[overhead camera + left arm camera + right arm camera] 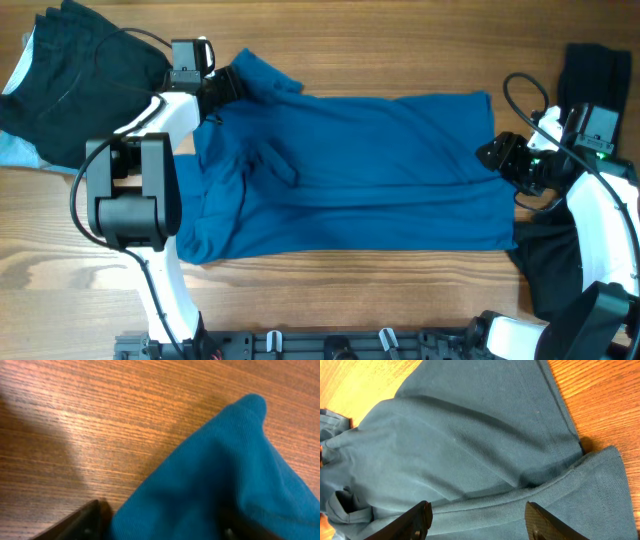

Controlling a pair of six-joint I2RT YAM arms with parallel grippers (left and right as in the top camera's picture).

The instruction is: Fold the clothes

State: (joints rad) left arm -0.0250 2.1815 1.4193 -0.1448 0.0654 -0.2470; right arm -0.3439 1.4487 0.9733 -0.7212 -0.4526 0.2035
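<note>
Wooden table (pixel 605 390); right claw (pixel 477 512) gapes over blue shirt (pixel 470 435).

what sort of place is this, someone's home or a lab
Most likely a robotics lab bench, not a home: a left arm and right arm mounted on a rail at a wooden table, with a blue shirt spread out and dark clothes heaped alongside.

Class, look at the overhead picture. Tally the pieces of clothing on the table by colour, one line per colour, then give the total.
Blue shirt: 1
Black heaps: 3
Pale blue cloth: 1
Total: 5
</note>
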